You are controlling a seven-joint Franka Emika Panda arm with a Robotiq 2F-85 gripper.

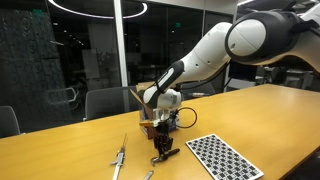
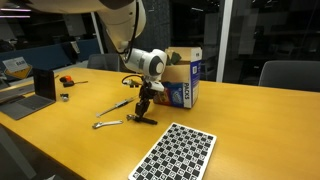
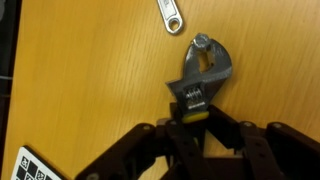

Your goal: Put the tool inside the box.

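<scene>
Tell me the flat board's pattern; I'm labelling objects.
The board is black-and-white checkered, clearest in an exterior view.

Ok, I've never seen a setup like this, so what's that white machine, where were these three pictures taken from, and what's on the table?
The white machine is a robot arm with a gripper, a two-fingered claw. Two pictures come from cameras standing in the room; the third looks down from the arm's wrist. On the wooden table lie a checkered board, a long silvery tool, a small pale piece and a blue printed box. The gripper seems closed on the short dark tool, down at the table.
</scene>
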